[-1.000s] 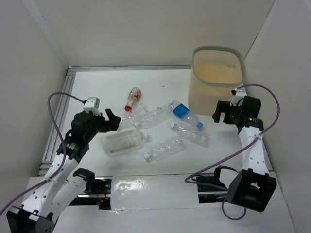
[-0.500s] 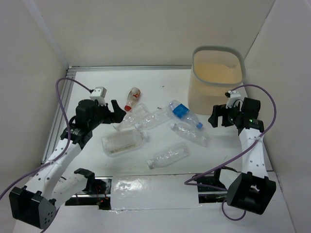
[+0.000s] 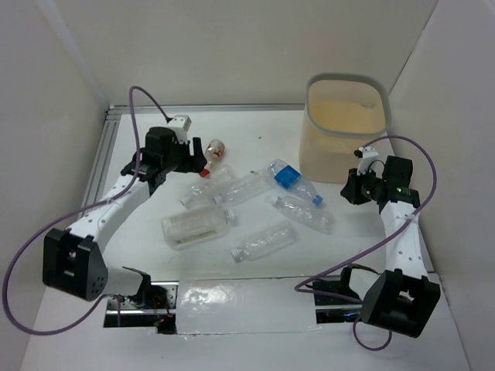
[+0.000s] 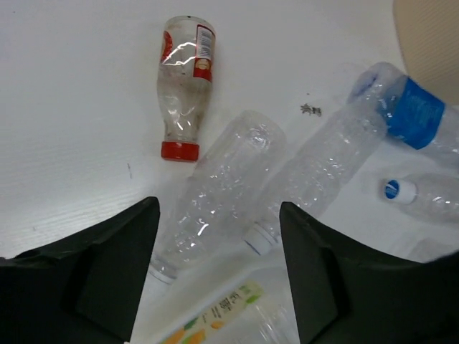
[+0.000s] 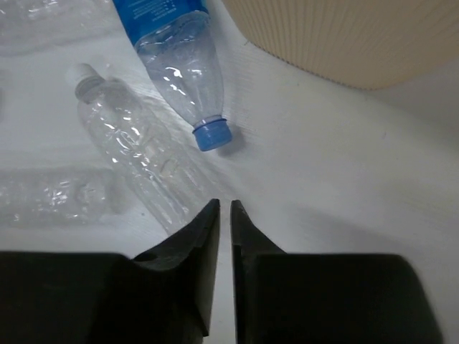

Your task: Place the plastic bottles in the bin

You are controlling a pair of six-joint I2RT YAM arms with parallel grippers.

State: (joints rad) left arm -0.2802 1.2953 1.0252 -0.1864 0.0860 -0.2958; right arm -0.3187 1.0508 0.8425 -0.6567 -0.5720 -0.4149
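Several clear plastic bottles lie mid-table: a small red-capped one (image 3: 213,152), plain ones (image 3: 207,188) (image 3: 246,185), a blue-labelled one (image 3: 292,180) and a wide squarish one (image 3: 193,226). The beige bin (image 3: 346,127) stands at the back right. My left gripper (image 3: 193,160) hovers open beside the red-capped bottle (image 4: 183,86), looking down on a plain bottle (image 4: 211,193), with nothing between its fingers. My right gripper (image 3: 349,188) sits in front of the bin, jaws nearly together and empty (image 5: 224,206), just right of the blue-capped bottle (image 5: 179,64).
Two more plain bottles (image 3: 303,214) (image 3: 263,240) lie nearer the front. White walls enclose the table on the left, back and right. A metal rail (image 3: 100,170) runs along the left edge. A shiny plastic sheet (image 3: 240,305) covers the near edge between the arm bases.
My left arm has reached up and to the right, from beside the squarish bottle to the red-capped bottle, its jaws narrowing a little. My right gripper's jaws have closed.
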